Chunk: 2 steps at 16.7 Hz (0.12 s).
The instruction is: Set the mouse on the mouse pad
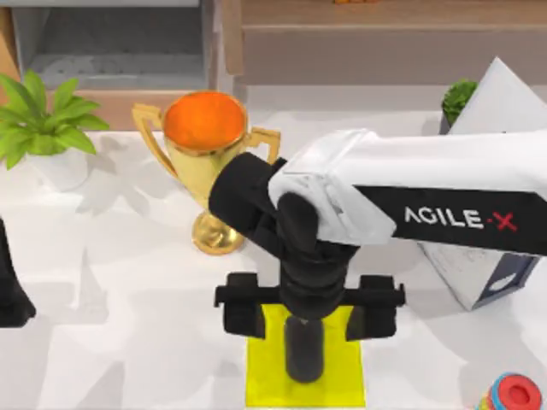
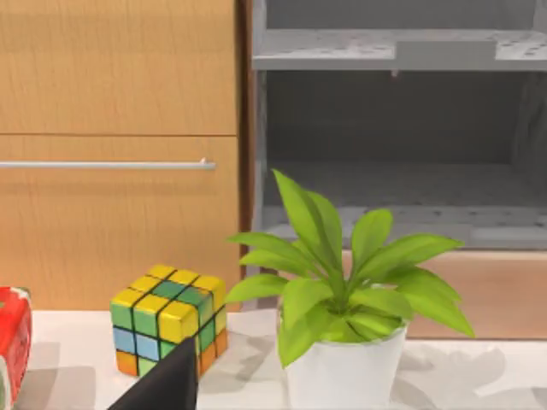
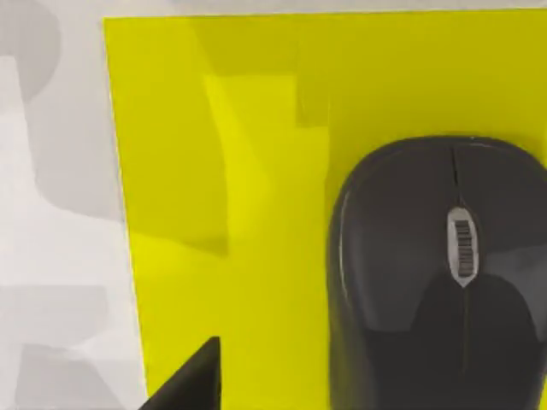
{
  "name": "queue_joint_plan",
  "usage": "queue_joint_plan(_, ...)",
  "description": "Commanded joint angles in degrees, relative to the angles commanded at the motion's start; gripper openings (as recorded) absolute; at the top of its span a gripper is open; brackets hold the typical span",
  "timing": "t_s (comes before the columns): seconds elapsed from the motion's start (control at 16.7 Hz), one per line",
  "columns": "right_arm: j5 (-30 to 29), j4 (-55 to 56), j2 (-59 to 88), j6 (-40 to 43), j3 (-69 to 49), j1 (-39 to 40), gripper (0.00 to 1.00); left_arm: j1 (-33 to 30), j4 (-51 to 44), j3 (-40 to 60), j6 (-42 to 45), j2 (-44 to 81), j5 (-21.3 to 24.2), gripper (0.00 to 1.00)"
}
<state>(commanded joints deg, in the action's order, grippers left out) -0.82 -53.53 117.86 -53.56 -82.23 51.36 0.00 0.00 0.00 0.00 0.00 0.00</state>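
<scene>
The black mouse [image 3: 436,273] lies flat on the bright yellow mouse pad [image 3: 248,213], about in the middle of it. From above, the mouse [image 1: 303,352] shows as a dark oblong on the mouse pad [image 1: 342,376] near the table's front edge. My right gripper [image 1: 309,316] hangs straight over it, open, with its two black fingers spread wide on either side and nothing held between them. One fingertip [image 3: 188,380] shows beside the mouse, apart from it. My left arm [image 1: 10,290] is parked at the table's left edge.
A gold trophy [image 1: 205,145] stands just behind the pad. A potted plant [image 1: 43,120] is at the back left, with a colour cube [image 2: 169,318] near it. A white box [image 1: 479,265] sits on the right and a ring toy [image 1: 513,395] at the front right corner.
</scene>
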Motion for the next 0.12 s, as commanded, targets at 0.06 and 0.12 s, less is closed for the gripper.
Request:
queue_joint_plan(0.06,0.0,0.0,0.0,0.0,0.0,0.0,1.00,0.0,0.0,0.0,0.0,0.0,0.0,1.00)
queue_joint_plan(0.12,0.0,0.0,0.0,0.0,0.0,0.0,1.00,0.0,0.0,0.0,0.0,0.0,0.0,1.00)
